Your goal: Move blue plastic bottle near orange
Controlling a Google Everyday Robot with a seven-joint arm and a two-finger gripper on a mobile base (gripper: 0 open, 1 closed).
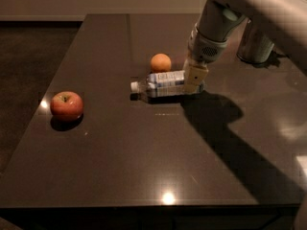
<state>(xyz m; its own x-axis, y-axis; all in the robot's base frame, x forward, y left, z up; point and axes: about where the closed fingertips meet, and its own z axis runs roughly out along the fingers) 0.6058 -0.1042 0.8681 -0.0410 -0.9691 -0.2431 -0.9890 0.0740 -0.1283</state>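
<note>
Counting one blue plastic bottle (pixel 165 83), one orange (pixel 160 62), one apple (pixel 66 106) — finding the gripper (pixel 195 79) opening at the bottle's base, near the orange.

Blue plastic bottle (pixel 165 83): clear ribbed body, white cap, pale blue-and-white label. It is laid on its side on the counter (pixel 144 166), with the cap pointed left and the base to the right. The base end is covered by the gripper (pixel 194 84), whose jaws are opening over it. Orange (pixel 160 62): small, round, plain matte skin, seated on the counter just behind the bottle's middle. It is very close to the bottle; contact cannot be told.
</note>
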